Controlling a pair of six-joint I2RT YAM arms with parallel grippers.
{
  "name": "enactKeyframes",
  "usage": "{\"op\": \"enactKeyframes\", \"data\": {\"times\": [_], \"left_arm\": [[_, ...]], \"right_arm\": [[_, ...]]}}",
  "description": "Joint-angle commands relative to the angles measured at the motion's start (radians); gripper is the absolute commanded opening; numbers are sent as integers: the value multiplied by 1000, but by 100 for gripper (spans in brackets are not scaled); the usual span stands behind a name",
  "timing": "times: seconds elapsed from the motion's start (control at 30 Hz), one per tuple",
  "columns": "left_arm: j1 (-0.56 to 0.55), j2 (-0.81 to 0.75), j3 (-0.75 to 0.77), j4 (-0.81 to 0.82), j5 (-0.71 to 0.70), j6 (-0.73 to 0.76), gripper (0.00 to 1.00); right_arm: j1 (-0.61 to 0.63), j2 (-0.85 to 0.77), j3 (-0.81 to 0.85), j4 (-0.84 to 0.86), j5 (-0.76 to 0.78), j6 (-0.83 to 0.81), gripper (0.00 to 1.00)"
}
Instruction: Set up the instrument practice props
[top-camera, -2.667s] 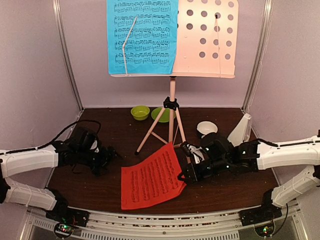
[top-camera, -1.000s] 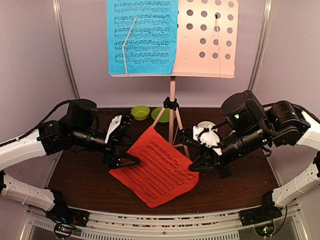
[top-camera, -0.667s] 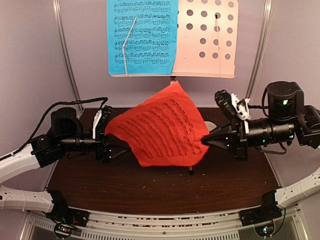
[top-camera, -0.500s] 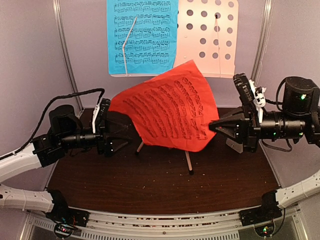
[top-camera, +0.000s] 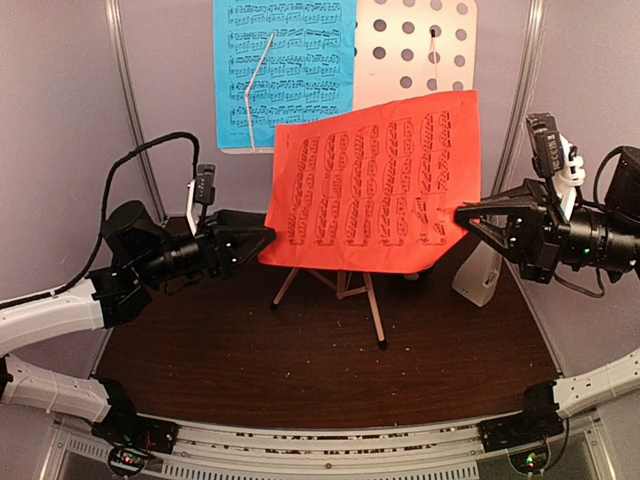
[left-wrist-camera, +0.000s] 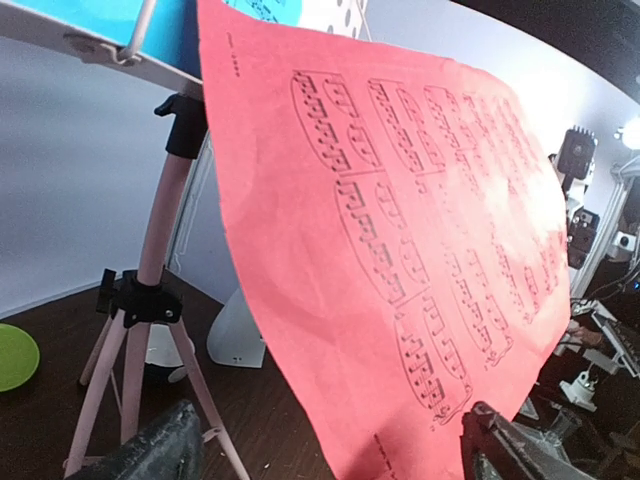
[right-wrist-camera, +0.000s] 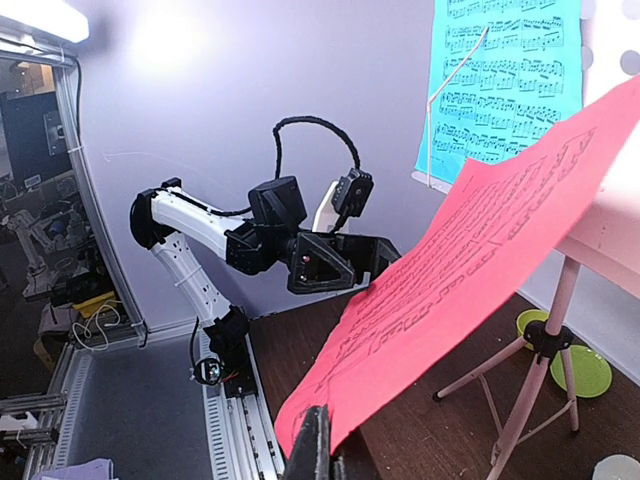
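- Sheet music on its way up: the red sheet (top-camera: 375, 185) hangs in the air in front of the pink music stand (top-camera: 415, 40), level with its bare right half. The blue sheet (top-camera: 285, 70) is already on the left half.
- The right gripper (top-camera: 468, 214) pinches the sheet's right edge between tightly closed fingers. The left gripper (top-camera: 255, 240) sits at the lower left corner, apparently to steady the sheet for placing.
- The left wrist view adds what the overhead view hides: the left fingers (left-wrist-camera: 150, 450) are spread wide either side of the sheet's lower edge and do not clamp it.
- Both wrist views show a green plate (right-wrist-camera: 580, 368) near the tripod legs, which the sheet covers from above.
- The white metronome (top-camera: 478, 272) stands on the table below the right gripper.
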Motion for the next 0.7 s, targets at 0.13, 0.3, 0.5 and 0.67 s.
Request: {"op": "enactKeyframes", "data": {"times": [0.13, 0.3, 0.5, 0.67], "left_arm": [[-12, 95, 78, 335, 37, -242, 68], [-20, 152, 101, 448, 64, -317, 35], [-20, 82, 129, 251, 50, -203, 0], [-20, 11, 141, 58, 14, -111, 0]], "right_arm": [[-3, -18, -45, 44, 9, 22, 0], [-4, -23, -72, 61, 22, 24, 0], [-3, -88, -180, 117, 79, 69, 0], [-4, -127, -235, 151, 105, 93, 0]]}}
